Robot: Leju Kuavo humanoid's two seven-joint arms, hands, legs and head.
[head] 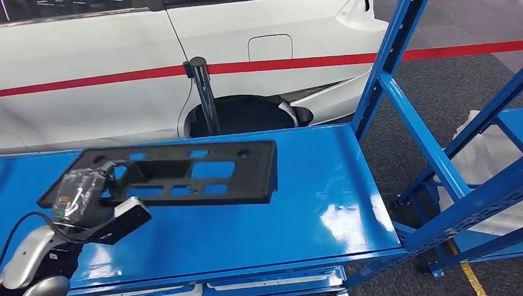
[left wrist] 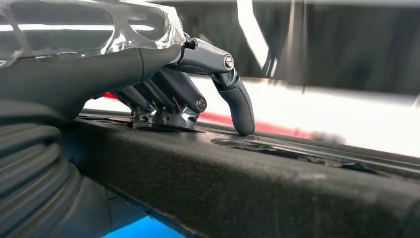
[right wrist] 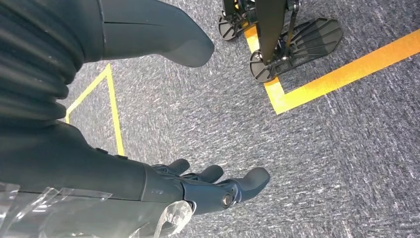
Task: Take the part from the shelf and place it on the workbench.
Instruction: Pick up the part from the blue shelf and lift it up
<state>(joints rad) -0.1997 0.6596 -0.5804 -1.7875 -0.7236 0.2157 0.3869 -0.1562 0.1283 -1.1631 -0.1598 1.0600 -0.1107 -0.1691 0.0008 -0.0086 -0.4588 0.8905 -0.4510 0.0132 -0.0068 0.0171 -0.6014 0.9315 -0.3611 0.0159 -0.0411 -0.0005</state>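
right now i see the black part (head: 185, 172), a flat panel with rectangular cut-outs, above the blue surface (head: 296, 222), its far end low over the blue top; whether it touches the surface i cannot tell. my left hand (head: 83, 194) grasps the part at its near left end. from the left wrist camera the fingers (left wrist: 168, 106) are curled down onto the part's top face (left wrist: 257, 183), one fingertip pressing beside a cut-out, and the hand's body runs under the edge, so i read it as clamped on the part. my right hand (right wrist: 208, 186) hangs over grey carpet (right wrist: 317, 158) marked with yellow tape lines (right wrist: 341, 74), fingers loosely stretched out and apart, holding nothing. beside the surface, to the right, stands the blue shelf frame (head: 419, 135). behind the surface is a white car body (head: 123, 61) with a red stripe, and a dark post (head: 203, 92) rises at the surface's far edge.
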